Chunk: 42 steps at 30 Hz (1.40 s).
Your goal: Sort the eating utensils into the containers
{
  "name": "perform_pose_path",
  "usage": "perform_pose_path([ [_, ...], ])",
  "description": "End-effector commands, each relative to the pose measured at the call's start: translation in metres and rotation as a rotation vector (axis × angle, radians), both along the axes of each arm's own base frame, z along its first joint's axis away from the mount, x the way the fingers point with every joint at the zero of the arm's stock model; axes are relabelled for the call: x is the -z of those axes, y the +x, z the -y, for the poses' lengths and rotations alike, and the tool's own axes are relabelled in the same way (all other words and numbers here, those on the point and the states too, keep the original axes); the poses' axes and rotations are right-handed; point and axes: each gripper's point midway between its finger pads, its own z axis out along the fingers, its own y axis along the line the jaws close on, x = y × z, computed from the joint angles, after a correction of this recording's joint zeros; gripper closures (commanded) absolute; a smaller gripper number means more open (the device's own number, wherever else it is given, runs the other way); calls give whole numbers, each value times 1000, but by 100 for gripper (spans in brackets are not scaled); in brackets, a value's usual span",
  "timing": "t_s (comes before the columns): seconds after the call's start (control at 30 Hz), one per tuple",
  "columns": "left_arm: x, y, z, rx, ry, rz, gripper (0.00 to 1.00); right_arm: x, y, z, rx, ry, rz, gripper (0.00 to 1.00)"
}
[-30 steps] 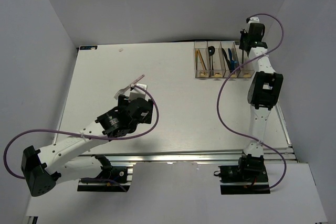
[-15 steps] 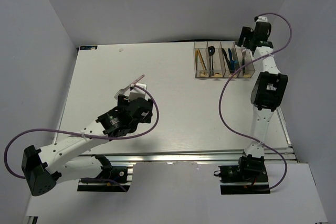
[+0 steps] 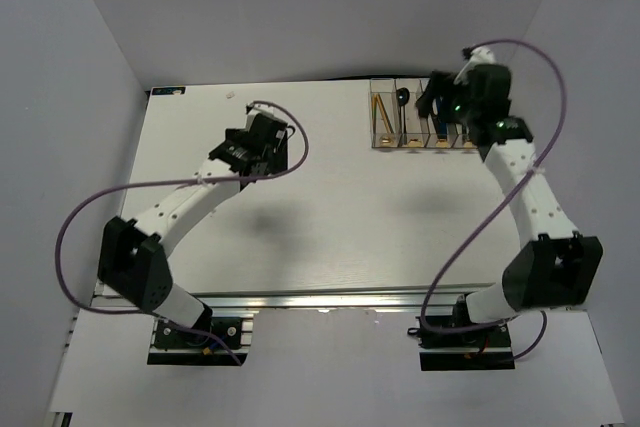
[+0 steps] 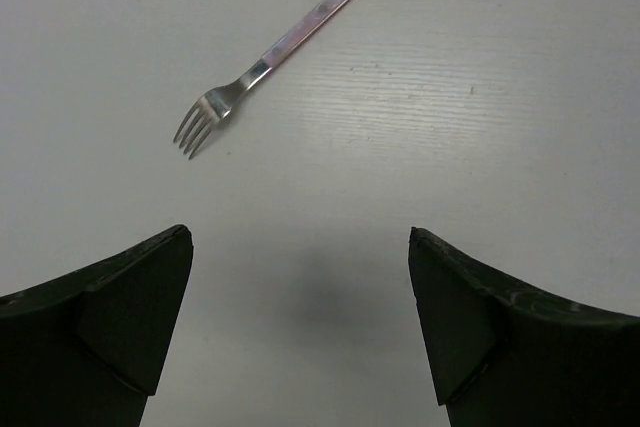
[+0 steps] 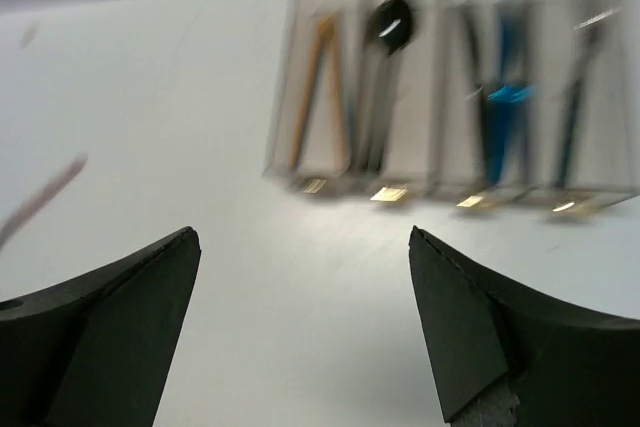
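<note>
The left gripper (image 4: 298, 247) hangs with jaws spread wide and empty. The right gripper (image 5: 300, 242), equally wide and empty, faces the containers (image 5: 300, 175) near the table's far right corner. The pink-handled fork (image 4: 270, 57) lies flat on the table (image 4: 480, 147), in its far left quarter, just ahead of the left gripper. Advance, set the jaws across the handle, descend squarely, then close.

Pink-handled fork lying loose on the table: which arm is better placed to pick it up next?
Left. The left pincer, open, hovers above the table with the fork just ahead of it, nothing between. The right pincer, also open and empty, is off by the clear bins.
</note>
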Motion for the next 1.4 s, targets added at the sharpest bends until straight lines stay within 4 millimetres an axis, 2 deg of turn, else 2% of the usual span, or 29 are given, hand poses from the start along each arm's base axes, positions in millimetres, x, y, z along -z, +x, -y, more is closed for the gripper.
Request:
perform_pose_path([
  [0.0, 8, 39, 8, 93, 32, -56, 3, 71, -64, -56, -174, 0, -185, 11],
  [0.03, 15, 51, 2, 111, -27, -96, 4, 76, -80, -73, -219, 11, -194, 10],
  [0.07, 10, 64, 0, 133, -33, -98, 5, 84, -99, -80, -233, 42, -190, 11],
  [0.1, 29, 73, -3, 142, -26, -150, 5, 86, -109, -89, -269, 68, -184, 11],
  [0.13, 36, 82, -14, 136, -38, -179, 4, 79, -122, -97, -299, 90, -161, 11],
  [0.17, 33, 93, -18, 163, -23, -182, 4, 83, -130, -101, -318, 112, -167, 11],
  [0.2, 58, 98, -33, 145, 0, -256, 3, 94, -142, -108, -359, 130, -194, 10],
  [0.3, 71, 118, -43, 185, -24, -308, 3, 96, -159, -110, -396, 144, -199, 11],
  [0.33, 83, 126, -59, 163, -54, -314, 3, 97, -166, -110, -399, 144, -205, 11],
  [0.4, 96, 128, -51, 239, -160, -327, 2, 96, -173, -113, -429, 142, -202, 11],
  [0.43, 100, 131, -58, 257, -162, -327, 2, 95, -179, -112, -433, 138, -210, 11],
  [0.47, 114, 130, -54, 283, -175, -367, 2, 93, -182, -111, -442, 131, -207, 11],
  [0.5, 115, 133, -49, 298, -194, -370, 2, 92, -184, -109, -442, 114, -198, 11],
  [0.57, 131, 132, -50, 268, -198, -396, 2, 87, -188, -103, -421, 98, -179, 11],
  [0.73, 159, 111, -50, 233, -164, -479, 6, 67, -191, -105, -434, 122, -129, 11],
  [0.8, 165, 102, -43, 224, -141, -494, 18, 62, -190, -107, -440, 134, -116, 11],
  [0.83, 173, 95, -52, 188, -75, -513, 26, 60, -190, -108, -440, 145, -112, 11],
  [0.87, 177, 91, -51, 178, -43, -523, 37, 57, -189, -109, -441, 154, -99, 11],
  [0.9, 186, 84, -43, 189, -9, -547, 59, 57, -190, -112, -453, 166, -98, 11],
  [0.97, 196, 72, -42, 168, 43, -588, 75, 55, -192, -115, -458, 194, -87, 11],
  [1.0, 201, 65, -33, 170, 42, -609, 90, 54, -193, -119, -480, 211, -70, 11],
  [1.07, 201, 60, -19, 177, 2, -607, 100, 54, -190, -122, -475, 243, -57, 11],
  [1.13, 181, 63, 5, 185, -64, -535, 100, 64, -188, -120, -452, 258, -84, 11],
  [1.17, 177, 56, 15, 200, -92, -527, 100, 66, -188, -121, -440, 280, -98, 11],
  [1.23, 157, 52, 49, 236, -176, -456, 100, 71, -187, -124, -435, 317, -116, 11],
  [1.27, 137, 37, 70, 303, -275, -434, 100, 73, -190, -128, -451, 347, -127, 11],
  [1.3, 119, 36, 102, 386, -357, -351, 100, 77, -190, -131, -433, 415, -140, 11],
  [1.33, 105, 27, 121, 411, -450, -318, 100, 80, -190, -134, -425, 455, -149, 11],
  [1.37, 66, 17, 140, 483, -536, -226, 100, 83, -192, -136, -417, 496, -157, 11],
])
